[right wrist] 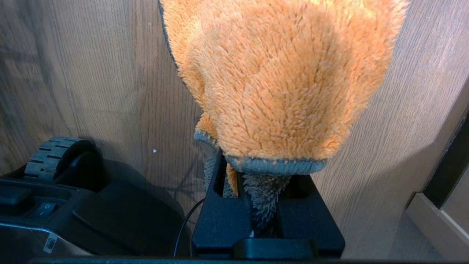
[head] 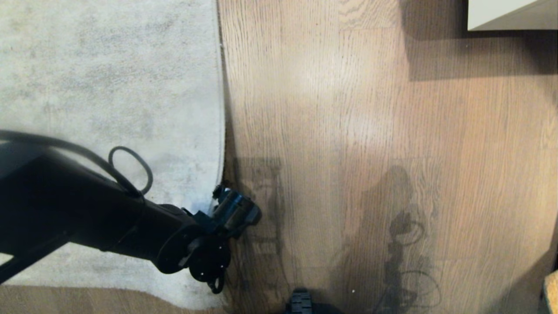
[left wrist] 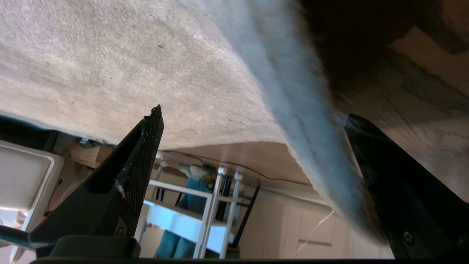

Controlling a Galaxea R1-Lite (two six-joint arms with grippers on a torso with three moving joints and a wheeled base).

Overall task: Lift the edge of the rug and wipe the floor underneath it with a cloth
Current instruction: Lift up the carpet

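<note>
Left gripper: our left gripper [head: 235, 209] is in the lower middle of the head view, just at the rug edge [head: 221, 131]. Its fingers [left wrist: 146, 154] are spread wide, and in the left wrist view the border of the rug passes between them, so we judge it is placed there to pinch the border and raise it. Nothing is pinched yet.

Right gripper: our right gripper [right wrist: 262, 220] is pressed together on the cloth [right wrist: 285, 80]. It does not show in the head view. We think it waits raised beside the robot base [right wrist: 73, 205] with the cloth ready, because wiping can begin only when the rug is up.

Rug: pale grey, mottled, short pile. It fills the upper left and left side of the head view, and its straight border runs down the middle left of the frame. It looks flat there, with only a dark shadow line beside it.

Cloth: fluffy, orange, with a grey stitched hem. It hangs over the gripper and fills the upper centre of the right wrist view.

Floor: the floor [head: 370, 131] is brown wood grain with a soft shine. The part to be wiped is, by our judgement, under the rug and not visible.
</note>
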